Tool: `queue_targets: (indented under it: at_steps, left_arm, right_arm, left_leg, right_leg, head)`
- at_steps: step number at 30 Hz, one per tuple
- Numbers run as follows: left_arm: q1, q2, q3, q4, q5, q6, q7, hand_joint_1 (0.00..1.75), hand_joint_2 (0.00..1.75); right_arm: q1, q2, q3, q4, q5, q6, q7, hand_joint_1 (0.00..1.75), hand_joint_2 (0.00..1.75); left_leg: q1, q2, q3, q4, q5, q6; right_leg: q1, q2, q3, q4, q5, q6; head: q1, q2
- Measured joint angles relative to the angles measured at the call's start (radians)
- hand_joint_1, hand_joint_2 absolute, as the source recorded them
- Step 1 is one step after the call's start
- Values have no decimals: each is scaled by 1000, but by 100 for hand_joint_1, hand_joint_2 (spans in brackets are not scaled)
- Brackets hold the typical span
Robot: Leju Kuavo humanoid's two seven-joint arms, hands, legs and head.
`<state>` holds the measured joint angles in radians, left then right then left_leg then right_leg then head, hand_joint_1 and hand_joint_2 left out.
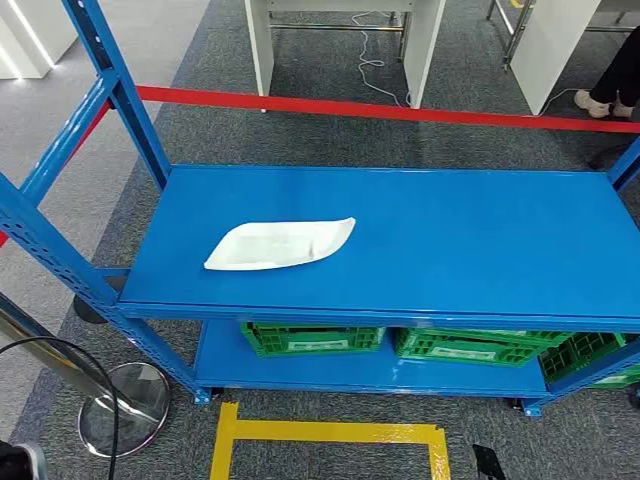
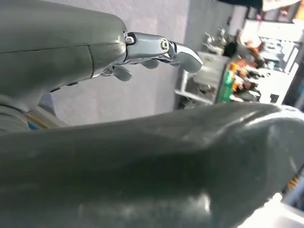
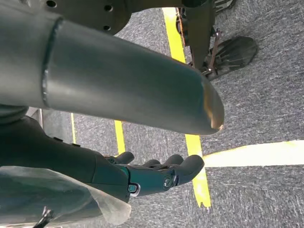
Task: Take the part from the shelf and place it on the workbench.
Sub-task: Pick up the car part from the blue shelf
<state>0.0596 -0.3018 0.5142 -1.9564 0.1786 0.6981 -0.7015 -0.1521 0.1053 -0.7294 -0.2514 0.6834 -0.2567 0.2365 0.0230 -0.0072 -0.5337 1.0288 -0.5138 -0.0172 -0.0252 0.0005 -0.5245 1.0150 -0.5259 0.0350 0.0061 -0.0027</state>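
While hands (image 3: 157, 173) hang, part (image 1: 278, 245) lies on shelf (image 1: 453, 240)

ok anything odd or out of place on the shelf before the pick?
Nothing stands out. The white part lies flat on the blue shelf's top level, slightly angled to its edge. Green crates sit tidy on the level below.
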Motion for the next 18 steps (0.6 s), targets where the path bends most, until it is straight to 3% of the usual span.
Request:
queue_targets:
  at_steps: [8, 12, 18]
  left_arm:
    - [7, 2, -141, -48, -128, 0, 0, 0, 0]
    - [13, 5, -270, -60, -227, 0, 0, 0, 175]
    - [-1, 22, -477, -43, -235, -1, 0, 0, 175]
  right_arm:
    - [6, 3, -17, 0, -27, 4, -15, 0, 0]
    - [11, 4, -25, 0, -36, 14, -21, 0, 0]
    - [13, 5, -36, 1, -37, 27, -25, 0, 0]
  left_leg:
    - [0, 0, 0, 0, 0, 0]
    - [0, 0, 0, 0, 0, 0]
    - [0, 0, 0, 1, 0, 0]
  right_leg:
    - [0, 0, 0, 0, 0, 0]
    - [0, 0, 0, 0, 0, 0]
    - [0, 0, 0, 0, 0, 0]
  head:
    - [0, 0]
    - [0, 0]
    - [0, 0]
